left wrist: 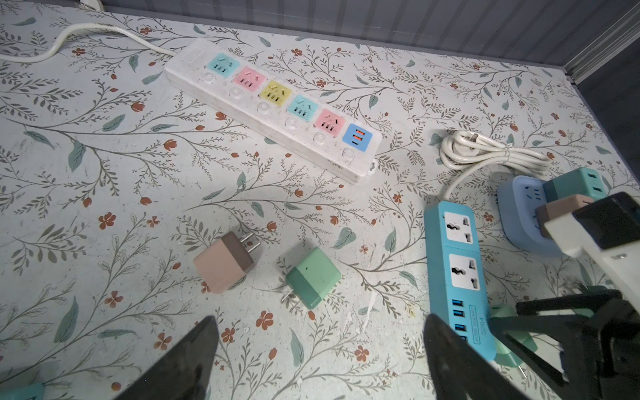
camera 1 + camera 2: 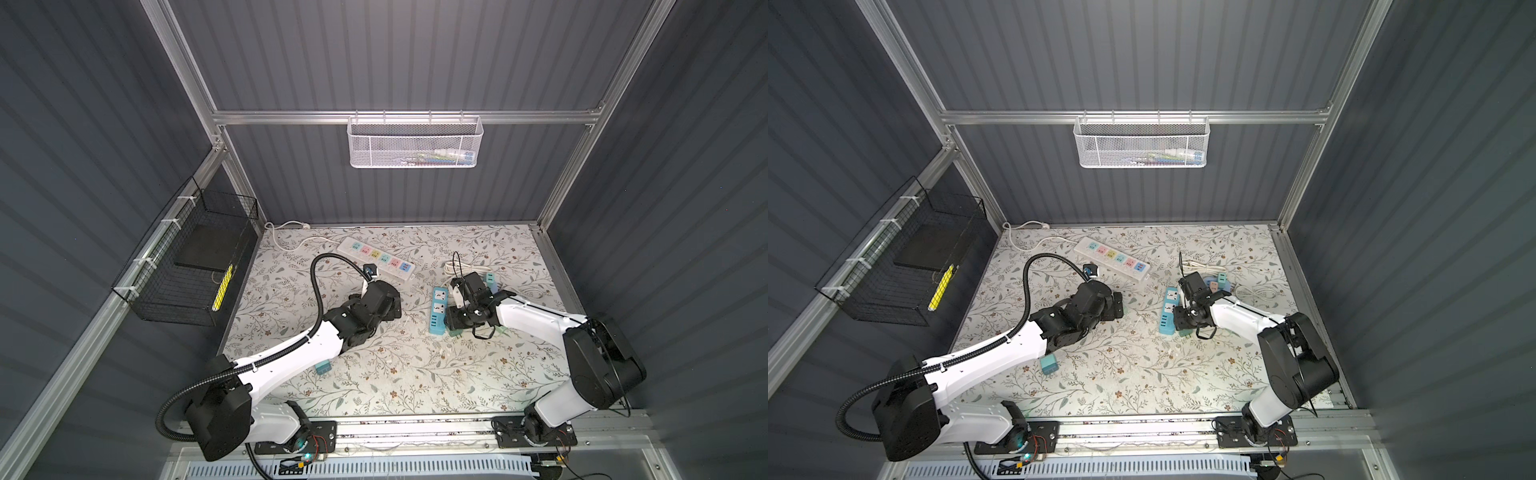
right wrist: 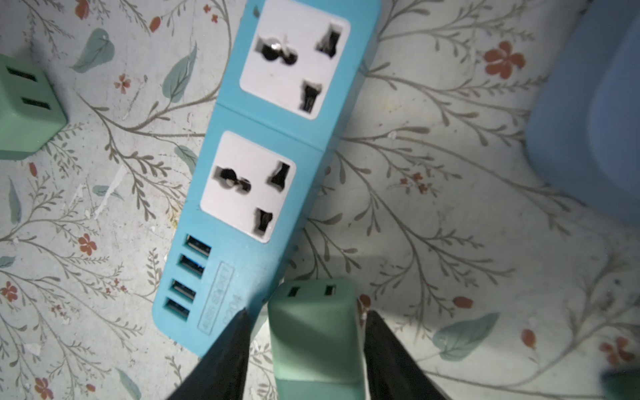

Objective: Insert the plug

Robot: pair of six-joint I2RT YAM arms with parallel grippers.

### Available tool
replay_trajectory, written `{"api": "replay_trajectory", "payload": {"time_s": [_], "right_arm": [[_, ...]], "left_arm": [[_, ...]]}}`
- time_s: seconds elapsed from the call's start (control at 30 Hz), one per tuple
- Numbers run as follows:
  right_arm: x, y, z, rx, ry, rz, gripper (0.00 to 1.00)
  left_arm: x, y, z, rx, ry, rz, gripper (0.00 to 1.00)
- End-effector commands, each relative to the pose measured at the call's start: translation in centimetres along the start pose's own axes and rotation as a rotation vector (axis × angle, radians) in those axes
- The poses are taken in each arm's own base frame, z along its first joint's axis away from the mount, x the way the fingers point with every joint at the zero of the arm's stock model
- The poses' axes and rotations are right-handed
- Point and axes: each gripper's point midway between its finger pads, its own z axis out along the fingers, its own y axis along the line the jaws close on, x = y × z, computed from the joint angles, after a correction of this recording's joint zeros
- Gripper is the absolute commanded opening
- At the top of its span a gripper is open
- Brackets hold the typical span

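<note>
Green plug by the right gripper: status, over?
Left gripper open, empty. Right gripper straddling green plug, grip unconfirmed. Plug not inserted; blue strip sockets both free, nothing blocking.

- Your blue power strip (image 3: 263, 166) lies flat, right of the middle of the bench (image 2: 395, 374), with both white sockets empty and its USB end toward the front edge.
- Your mint-green plug (image 3: 315, 339) sits just beside that USB end, on the right-edge side.
</note>
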Motion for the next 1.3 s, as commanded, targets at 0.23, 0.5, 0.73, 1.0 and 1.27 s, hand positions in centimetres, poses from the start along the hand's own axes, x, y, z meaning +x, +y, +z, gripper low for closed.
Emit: {"api": "replay_trajectory", "payload": {"time_s": [0.23, 0.5, 0.73, 1.0, 1.27], "right_arm": [[2.2, -1.0, -0.6, 0.088, 0.106, 0.007, 0.56], [1.1, -0.4, 0.5, 0.069, 0.12, -0.011, 0.57], [0.9, -0.9, 1.4, 0.109, 0.149, -0.007, 0.51], [2.1, -1.4, 0.7, 0.133, 0.135, 0.028, 0.41], [1.4, 0.0, -1.0, 0.118, 0.061, 0.041, 0.41]], "left_arm": [[0.1, 0.4, -0.2, 0.005, -0.003, -0.008, 0.93], [0.2, 0.3, -0.4, 0.015, -0.004, -0.01, 0.93], [-0.2, 0.6, -0.9, 0.015, -0.012, -0.017, 0.92], [-0.2, 0.9, -1.3, 0.013, -0.017, -0.019, 0.92], [-1.1, 1.4, -2.3, 0.001, -0.045, -0.012, 0.93]]}}
